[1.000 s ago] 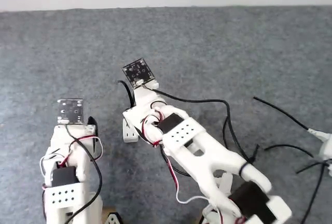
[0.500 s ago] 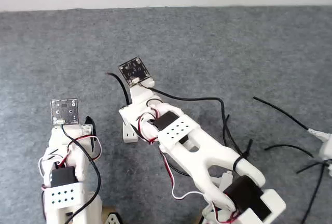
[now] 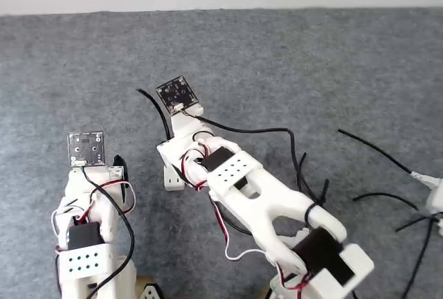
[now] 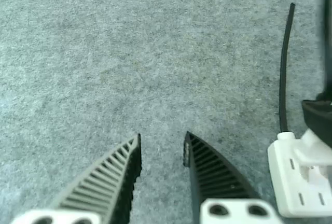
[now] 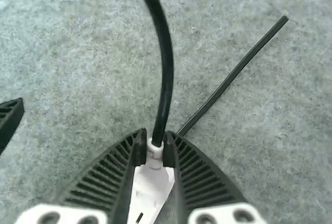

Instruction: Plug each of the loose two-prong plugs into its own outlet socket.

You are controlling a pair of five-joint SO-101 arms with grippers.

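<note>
Within the right pincer [image 5: 154, 149], barely apart, a white corded plug [image 5: 150, 180].

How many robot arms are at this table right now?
2. The left arm stands at the near left, left end effector open above the grey mat. The right arm angles in from the near right, right end effector shut on a white plug.

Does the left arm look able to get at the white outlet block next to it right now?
Probably yes: the left pincer is open with bare mat between it and the outlet block, though the right pincer, shut on a plug, crowds it.
</note>
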